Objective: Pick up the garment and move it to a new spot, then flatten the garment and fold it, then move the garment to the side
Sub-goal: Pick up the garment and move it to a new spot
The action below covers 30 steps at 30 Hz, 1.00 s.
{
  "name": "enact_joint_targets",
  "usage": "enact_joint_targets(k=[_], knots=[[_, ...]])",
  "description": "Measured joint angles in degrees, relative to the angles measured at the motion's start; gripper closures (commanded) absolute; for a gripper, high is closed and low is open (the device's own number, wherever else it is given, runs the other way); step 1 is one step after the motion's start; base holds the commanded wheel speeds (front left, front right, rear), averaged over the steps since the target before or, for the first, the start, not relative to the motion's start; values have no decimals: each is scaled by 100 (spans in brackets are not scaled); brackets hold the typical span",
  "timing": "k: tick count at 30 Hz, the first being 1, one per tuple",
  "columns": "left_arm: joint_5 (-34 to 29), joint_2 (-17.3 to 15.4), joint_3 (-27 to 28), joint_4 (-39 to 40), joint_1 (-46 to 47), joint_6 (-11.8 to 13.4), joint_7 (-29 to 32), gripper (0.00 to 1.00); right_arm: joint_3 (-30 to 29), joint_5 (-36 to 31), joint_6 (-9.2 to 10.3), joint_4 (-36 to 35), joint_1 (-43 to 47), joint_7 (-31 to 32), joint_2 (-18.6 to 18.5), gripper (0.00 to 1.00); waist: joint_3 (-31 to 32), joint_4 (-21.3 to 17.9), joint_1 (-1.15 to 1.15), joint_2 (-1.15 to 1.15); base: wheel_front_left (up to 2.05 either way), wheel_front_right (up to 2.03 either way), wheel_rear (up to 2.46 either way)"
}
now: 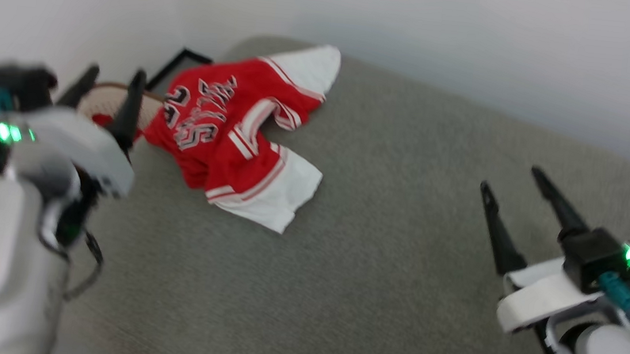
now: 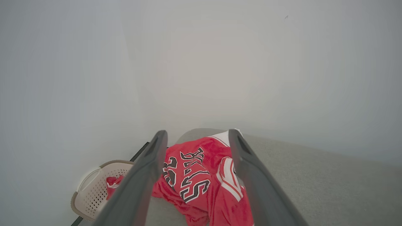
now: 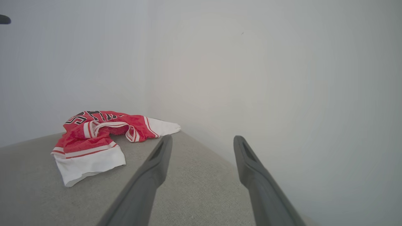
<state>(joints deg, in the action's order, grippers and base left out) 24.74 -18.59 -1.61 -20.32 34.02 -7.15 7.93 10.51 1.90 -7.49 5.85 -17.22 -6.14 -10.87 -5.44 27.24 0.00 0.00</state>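
We see the garment (image 1: 238, 135) lying front up and rumpled at the far left corner of the grey fabric-covered worktop (image 1: 377, 252). Its collar opening faces the robot's right and its hem end runs to the worktop's left edge. The sleeve-to-sleeve line is its longer axis as it lies. It runs from the far white sleeve near the wall (image 1: 478, 42) to the near white sleeve, which is spread flat toward the middle of the worktop. The black lettering sits on the left half, turned sideways to us.

Just off the left edge stands a pale perforated basket (image 2: 91, 188). Some red cloth (image 2: 111, 183) shows inside it, and we cannot tell whether that belongs to the garment. A thin black bar (image 1: 178, 62) shows behind the corner.

The left pincer (image 1: 117, 71) hangs above the basket beside the hem end, its fingers spread wide and holding nothing. From the left wrist, the garment lies beyond and between its fingers. The right pincer (image 1: 510, 178) is well apart from the garment, over bare worktop to the right, also wide open and empty. From its wrist the garment (image 3: 91, 138) lies off to the left, with nothing between them.
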Motion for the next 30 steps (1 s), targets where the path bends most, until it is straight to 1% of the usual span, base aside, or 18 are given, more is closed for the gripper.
enact_joint_targets(k=[4, 6, 10, 12, 14, 18, 24, 26, 30], knots=[[387, -348, -247, -449, 694, -18, 665, 0, 9, -10, 0, -412, -212, 170, -193, 0, -451, -169, 0, 0, 0, 0, 0], [520, -535, -372, -686, 1006, -18, 879, 0, 10, -12, -1, -598, -307, 218, -280, 0, -705, -287, 0, 0, 0, 0, 0], [926, -754, -523, -1265, 1530, -23, 1466, 0, -15, -12, -2, -928, -459, 314, -415, 0, -1189, -547, 0, 0, 0, 0, 0], [1013, -878, -645, -1564, 1707, -26, 1780, 0, -41, -11, -2, -1079, -487, 349, -448, 0, -1417, -689, 0, 0, 0, 0, 0], [1132, -953, -655, -1907, 1931, -23, 2047, 0, -67, -10, -2, -1190, -537, 365, -481, 0, -1639, -830, 0, 0, 0, 0, 0], [1166, -1006, -713, -2503, 2313, 18, 2435, 0, -112, 0, -2, -1381, -616, 409, -541, 0, -2061, -1090, 0, 0, 0, 0, 0], [1143, -946, -802, -3288, 2680, 163, 2676, 0, -113, 3, -2, -1515, -725, 424, -577, 0, -2604, -1428, 0, 0, 0, 0, 0], [1021, -960, -940, -3437, 2754, 151, 2713, 0, -113, -1, -2, -1540, -743, 444, -573, 0, -2737, -1530, 0, 0, 0, 0, 0], [1049, -1013, -968, -3735, 2971, 109, 2727, 0, -114, -4, -2, -1579, -806, 481, -556, 0, -2923, -1715, 0, 0, 0, 0, 0]])
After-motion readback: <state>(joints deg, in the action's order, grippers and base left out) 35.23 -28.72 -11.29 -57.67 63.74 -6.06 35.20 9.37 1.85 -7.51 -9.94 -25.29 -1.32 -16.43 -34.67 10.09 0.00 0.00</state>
